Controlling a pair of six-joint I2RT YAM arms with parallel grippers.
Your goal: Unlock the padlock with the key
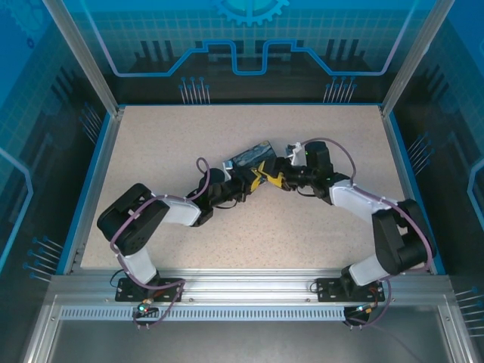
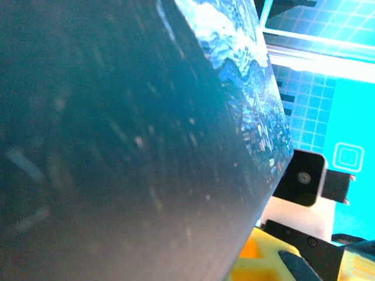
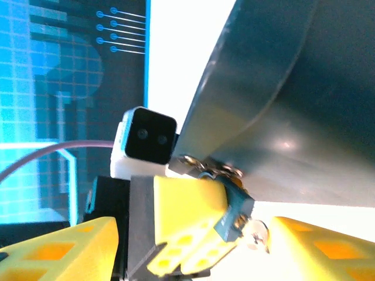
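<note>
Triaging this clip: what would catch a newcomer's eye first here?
Both arms meet at the middle of the table over the dark blue painted box. Close up, the tiny padlock hangs at the box's edge, pinched by the left gripper, while the right gripper stands open around it.

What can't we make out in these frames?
- Key: top view, too small, lost in the clutter beside the box; right wrist view, a glaring metal bit by the padlock could be key or shackle.
- Shackle open or shut: right wrist view, glare and a yellow finger cover it.
- What the left gripper grips: left wrist view, the blurred box against the lens hides its fingers.
</note>
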